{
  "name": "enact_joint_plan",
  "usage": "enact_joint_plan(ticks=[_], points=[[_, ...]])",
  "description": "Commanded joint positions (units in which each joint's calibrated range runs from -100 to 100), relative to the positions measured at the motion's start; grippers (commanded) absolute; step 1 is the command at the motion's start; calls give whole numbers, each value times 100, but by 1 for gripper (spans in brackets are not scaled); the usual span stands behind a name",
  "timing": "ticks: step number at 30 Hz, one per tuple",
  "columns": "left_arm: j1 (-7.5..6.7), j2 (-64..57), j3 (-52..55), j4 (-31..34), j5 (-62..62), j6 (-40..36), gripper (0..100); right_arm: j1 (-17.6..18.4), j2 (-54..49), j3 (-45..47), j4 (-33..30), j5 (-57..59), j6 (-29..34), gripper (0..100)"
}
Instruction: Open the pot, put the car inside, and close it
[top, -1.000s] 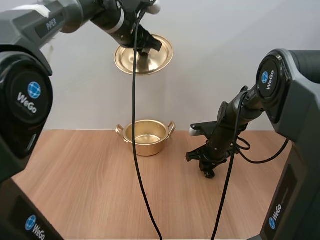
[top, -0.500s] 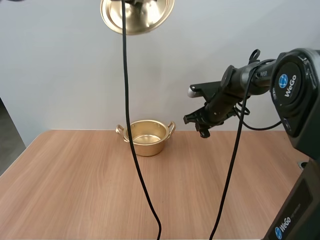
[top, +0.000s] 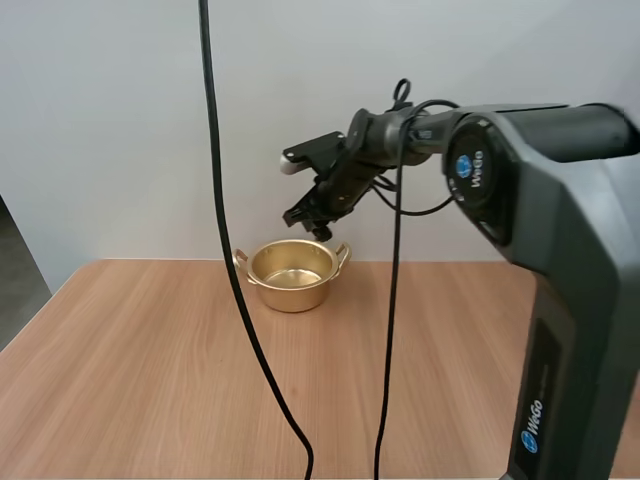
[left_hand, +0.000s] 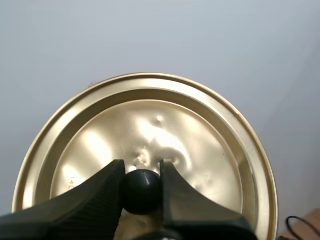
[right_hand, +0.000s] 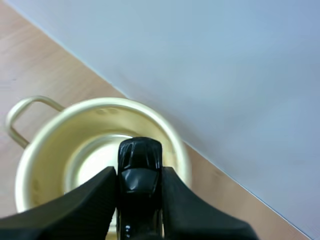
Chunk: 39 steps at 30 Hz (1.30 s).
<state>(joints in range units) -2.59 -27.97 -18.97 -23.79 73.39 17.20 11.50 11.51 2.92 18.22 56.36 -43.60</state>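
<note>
Clamping toy car (right_hand: 141, 155) in right pincer (right_hand: 139, 171) above open pot (right_hand: 35, 150) for release; pinching lid (left_hand: 165, 125) knob (left_hand: 142, 192) in left pincer (left_hand: 141, 169) for clearance.

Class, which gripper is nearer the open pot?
Right. The right gripper holds the car above the pot; the left gripper holds the lid by its knob, well away.

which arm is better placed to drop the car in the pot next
Right. The right end effector holds the black car over the open pot, while the left end effector is busy pinching the lid by its knob.
</note>
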Motion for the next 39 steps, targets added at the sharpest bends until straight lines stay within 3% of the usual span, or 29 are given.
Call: enact_joint_plan(ticks=[1,9,11,13,15,16,17,21,25,26,30,36,39], points=[[5,-1,0,18,-8,0,0,124,569,-114,-27,55,-4,0],[8,-1,0,279,-9,41,0,121,1294,-129,-1,-67,-4,0],[8,-1,0,278,6,41,0,121,1292,-129,62,-123,-4,18],[8,-1,0,278,6,41,0,121,1266,-144,137,-163,-4,58],[17,-1,0,278,24,10,0,121,1266,-190,124,-138,25,89],[55,-1,0,251,72,-12,0,121,1233,-207,124,-118,97,94],[92,12,0,209,89,-11,0,121,1177,-207,124,-91,160,90],[230,154,0,126,205,-111,0,20,695,-207,124,184,235,52],[239,488,0,-78,607,-148,0,-414,-34,-207,124,634,594,7],[239,591,0,-201,771,-148,0,-567,-196,-207,124,800,603,0],[141,961,16,-292,1277,-72,0,-1104,-754,62,196,1360,594,0],[-242,1421,852,-46,1321,-72,0,-1481,-1933,1607,159,8,533,0],[-334,1531,1582,62,849,-82,0,-1535,-2349,2103,158,-399,546,0]])
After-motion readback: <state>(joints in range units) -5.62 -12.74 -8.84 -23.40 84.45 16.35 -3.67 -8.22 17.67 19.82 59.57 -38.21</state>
